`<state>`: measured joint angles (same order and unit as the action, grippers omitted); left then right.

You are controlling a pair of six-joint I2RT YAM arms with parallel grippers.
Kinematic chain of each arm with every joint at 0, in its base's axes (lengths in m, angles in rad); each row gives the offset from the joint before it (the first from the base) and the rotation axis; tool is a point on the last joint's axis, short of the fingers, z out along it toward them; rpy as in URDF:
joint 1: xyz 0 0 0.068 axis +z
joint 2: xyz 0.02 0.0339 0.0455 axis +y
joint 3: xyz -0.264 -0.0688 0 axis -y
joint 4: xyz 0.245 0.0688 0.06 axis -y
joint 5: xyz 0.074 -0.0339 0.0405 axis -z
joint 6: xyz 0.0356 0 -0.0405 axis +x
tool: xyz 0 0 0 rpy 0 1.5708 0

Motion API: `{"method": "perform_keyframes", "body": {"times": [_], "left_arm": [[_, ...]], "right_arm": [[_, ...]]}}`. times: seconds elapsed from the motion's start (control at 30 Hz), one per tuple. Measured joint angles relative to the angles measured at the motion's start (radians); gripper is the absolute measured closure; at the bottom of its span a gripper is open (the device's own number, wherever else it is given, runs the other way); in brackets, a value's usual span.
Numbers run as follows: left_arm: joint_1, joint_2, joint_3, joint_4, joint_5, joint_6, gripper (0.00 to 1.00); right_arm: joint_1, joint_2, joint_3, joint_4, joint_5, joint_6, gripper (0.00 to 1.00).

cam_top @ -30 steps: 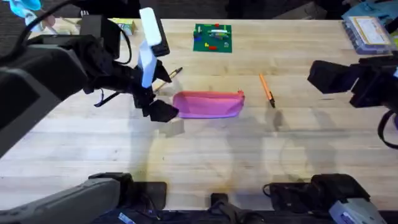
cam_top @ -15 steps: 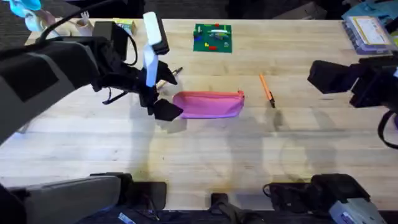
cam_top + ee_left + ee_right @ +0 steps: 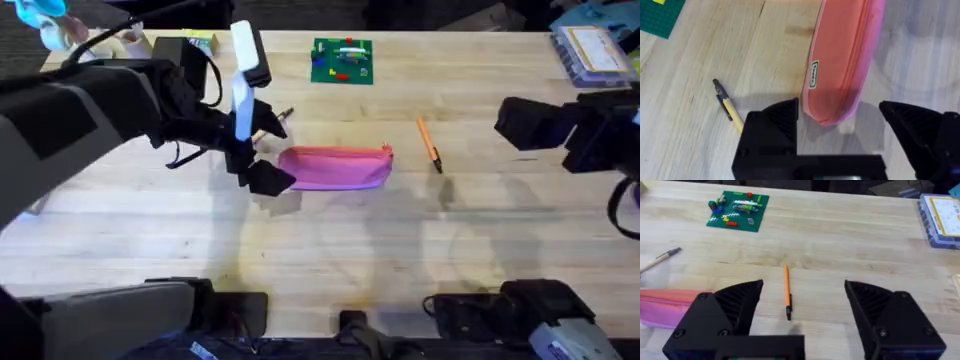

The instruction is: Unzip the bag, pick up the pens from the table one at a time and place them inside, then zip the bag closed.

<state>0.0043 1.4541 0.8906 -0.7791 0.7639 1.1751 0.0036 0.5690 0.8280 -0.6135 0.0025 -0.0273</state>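
We see the left claw (image 3: 840,120) spread wide, its two black fingers straddling the near end of the pink elongated soft fabric pouch (image 3: 335,167), which lies flat on the pale wood-plank worktop (image 3: 330,250) with its zipper seemingly closed; we judge the main risk here is that closing on that limp end will only bunch the cloth or drag the whole pouch sideways, since nothing pins the far end; the tan stick pen with the black end (image 3: 726,104) lies just beside one finger and could be knocked away; the right claw (image 3: 804,305) hangs spread above the orange pen with the dark tip (image 3: 787,292), apart from it; a small green board with coloured pieces (image 3: 342,60) sits further back, and a blue-edged box (image 3: 590,52) at the far right corner.
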Motion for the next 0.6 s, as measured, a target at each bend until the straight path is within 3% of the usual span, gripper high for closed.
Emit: {"method": "perform_keyframes", "body": {"times": [0.5,0.6], "left_arm": [[-0.008,0.057,0.0,0.009,0.007,-0.001,0.015],[-0.008,0.057,0.0,0.01,0.009,0.002,0.258]], "right_arm": [[0.0,0.0,0.0,0.0,0.0,0.0,0.004],[0.0,0.0,0.0,0.0,0.0,0.0,0.004]]}}
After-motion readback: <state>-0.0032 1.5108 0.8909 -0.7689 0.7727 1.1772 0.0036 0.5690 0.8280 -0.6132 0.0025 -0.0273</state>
